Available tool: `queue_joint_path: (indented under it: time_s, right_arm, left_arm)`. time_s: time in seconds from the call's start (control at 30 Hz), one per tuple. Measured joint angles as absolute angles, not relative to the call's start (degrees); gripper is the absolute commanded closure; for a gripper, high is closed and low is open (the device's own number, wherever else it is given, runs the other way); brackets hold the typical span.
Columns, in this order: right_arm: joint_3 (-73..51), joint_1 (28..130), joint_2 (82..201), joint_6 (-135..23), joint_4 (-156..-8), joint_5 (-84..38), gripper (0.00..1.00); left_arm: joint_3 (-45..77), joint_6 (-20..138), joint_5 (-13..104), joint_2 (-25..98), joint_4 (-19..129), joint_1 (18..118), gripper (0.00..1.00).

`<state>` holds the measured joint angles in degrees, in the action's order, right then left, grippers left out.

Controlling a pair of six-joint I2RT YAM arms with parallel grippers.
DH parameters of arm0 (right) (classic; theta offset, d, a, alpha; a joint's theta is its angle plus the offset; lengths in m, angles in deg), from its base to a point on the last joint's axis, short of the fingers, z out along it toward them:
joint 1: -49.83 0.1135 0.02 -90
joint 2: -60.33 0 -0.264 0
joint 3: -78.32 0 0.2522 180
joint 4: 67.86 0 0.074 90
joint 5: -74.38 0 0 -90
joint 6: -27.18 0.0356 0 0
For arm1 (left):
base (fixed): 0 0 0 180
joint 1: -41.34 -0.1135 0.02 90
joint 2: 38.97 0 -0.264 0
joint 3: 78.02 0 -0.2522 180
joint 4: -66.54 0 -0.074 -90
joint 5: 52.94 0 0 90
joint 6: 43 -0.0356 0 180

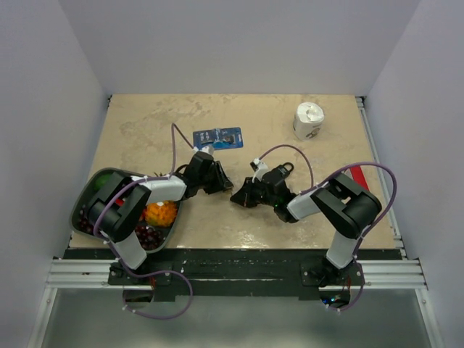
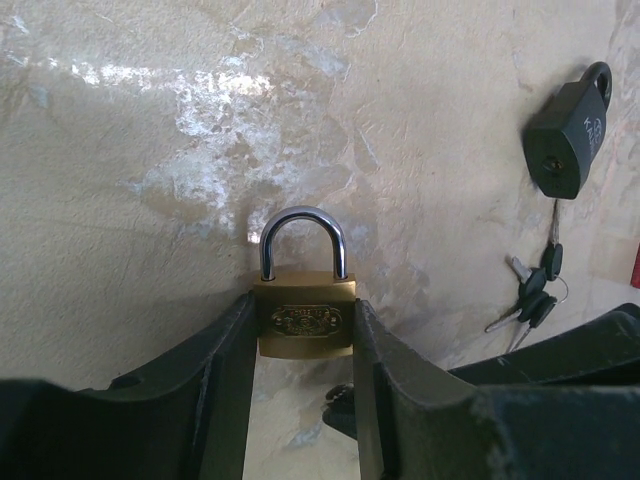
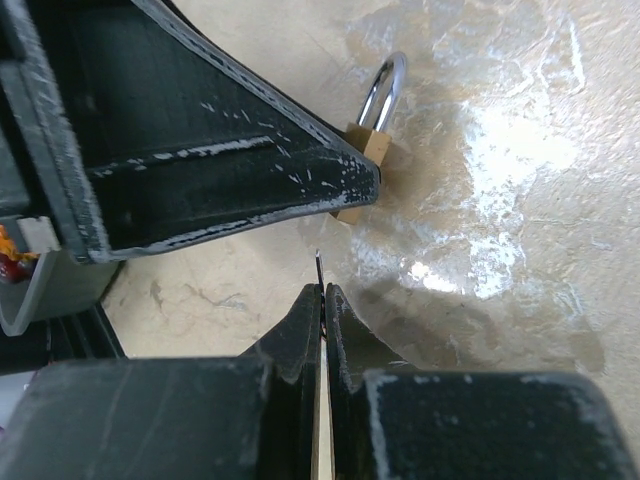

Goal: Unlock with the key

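Observation:
My left gripper [image 2: 303,308] is shut on a small brass padlock [image 2: 303,322], gripping its body by the sides with the silver shackle pointing away. The padlock also shows in the right wrist view [image 3: 372,140]. My right gripper [image 3: 322,292] is shut on a tiny silver key [image 3: 318,262]. Only the key's thin tip sticks out, a short way from the padlock's underside. The two grippers meet at mid table, left [image 1: 220,185] and right [image 1: 241,196]. The bunch of black-headed keys [image 2: 535,295] lies on the table below a black padlock [image 2: 570,135], untouched.
A grey bowl [image 1: 83,197] of fruit sits at the left edge under the left arm. A blue card pack [image 1: 219,138] lies behind the grippers. A white roll [image 1: 309,120] stands at the back right. A red strip [image 1: 360,170] lies at the right edge.

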<state>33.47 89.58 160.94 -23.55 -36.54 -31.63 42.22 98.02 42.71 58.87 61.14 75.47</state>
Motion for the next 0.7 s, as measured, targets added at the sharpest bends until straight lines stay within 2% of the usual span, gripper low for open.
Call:
queue_joint_path:
  time_s: [0.7]
  right_arm:
    - [29.4,89.6,166.5,-18.8,-33.6,-35.4,1.00]
  left_arm:
    - [44.5,99.4,44.6,58.9,65.8,74.7,1.00]
